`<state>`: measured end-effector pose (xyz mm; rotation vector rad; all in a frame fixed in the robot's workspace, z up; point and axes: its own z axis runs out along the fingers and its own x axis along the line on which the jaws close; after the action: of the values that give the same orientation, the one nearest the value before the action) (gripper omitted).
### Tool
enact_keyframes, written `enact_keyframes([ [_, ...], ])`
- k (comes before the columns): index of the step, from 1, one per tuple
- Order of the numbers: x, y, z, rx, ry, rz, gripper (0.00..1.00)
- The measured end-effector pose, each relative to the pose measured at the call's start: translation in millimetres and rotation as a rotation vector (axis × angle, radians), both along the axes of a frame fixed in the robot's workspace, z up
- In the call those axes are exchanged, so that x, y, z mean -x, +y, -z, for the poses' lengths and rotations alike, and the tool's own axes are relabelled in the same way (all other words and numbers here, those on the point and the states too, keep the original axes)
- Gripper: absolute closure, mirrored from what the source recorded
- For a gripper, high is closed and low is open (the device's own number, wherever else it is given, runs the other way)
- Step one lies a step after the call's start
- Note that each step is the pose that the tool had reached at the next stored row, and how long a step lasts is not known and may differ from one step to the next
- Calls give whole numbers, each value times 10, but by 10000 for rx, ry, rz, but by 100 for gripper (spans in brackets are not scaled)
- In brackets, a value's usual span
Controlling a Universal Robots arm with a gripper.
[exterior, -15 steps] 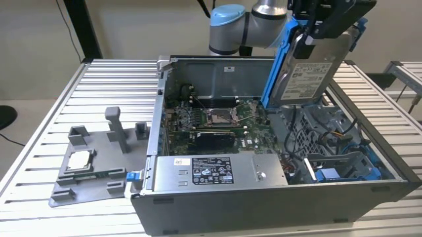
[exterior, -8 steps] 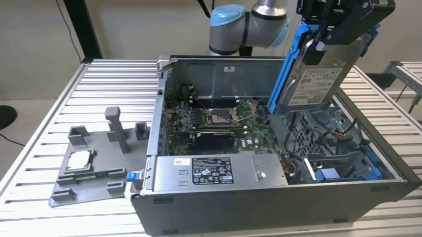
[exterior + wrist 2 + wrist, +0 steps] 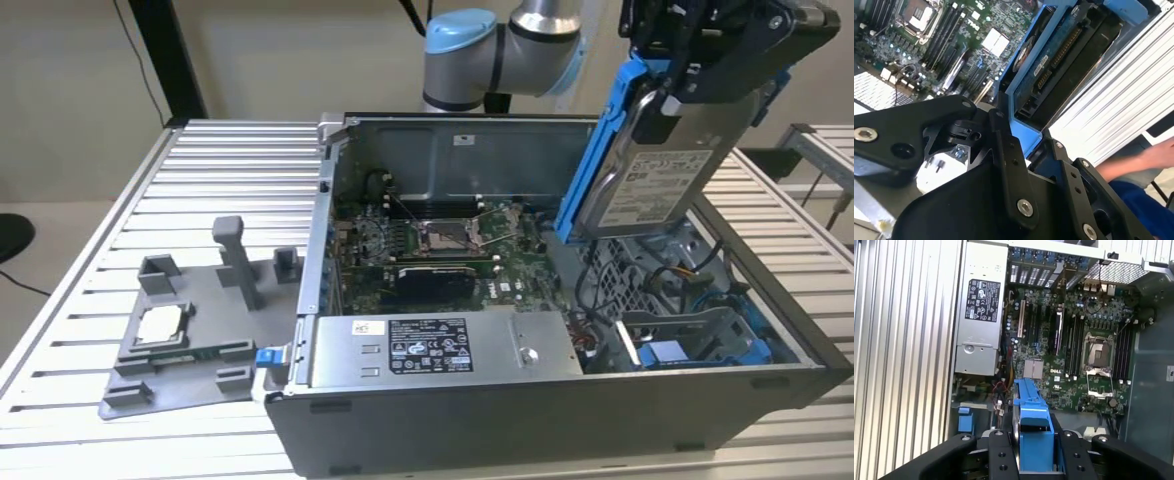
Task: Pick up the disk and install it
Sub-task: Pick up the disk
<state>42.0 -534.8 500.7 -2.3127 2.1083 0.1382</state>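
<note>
Got the gripper point(image 3: 678, 92) clamped on the upper end of the disk point(image 3: 657, 185), dangling tilted right below it above the open case point(image 3: 534, 420). Could easily swing or slip (pinched at one end only) and smack the motherboard point(image 3: 400, 245) or snag the case wall underneath.

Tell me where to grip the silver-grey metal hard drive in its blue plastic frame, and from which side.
Probably its upper short end, from above, as the tool holds it. The silver-grey metal hard drive in its blue plastic frame hangs nearly upright over the open grey computer case, so its lower end is free.
</note>
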Motion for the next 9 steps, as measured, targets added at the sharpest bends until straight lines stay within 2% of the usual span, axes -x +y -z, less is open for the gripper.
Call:
enact_keyframes([
  [9,-37,-169,3,1,1,102,100],
])
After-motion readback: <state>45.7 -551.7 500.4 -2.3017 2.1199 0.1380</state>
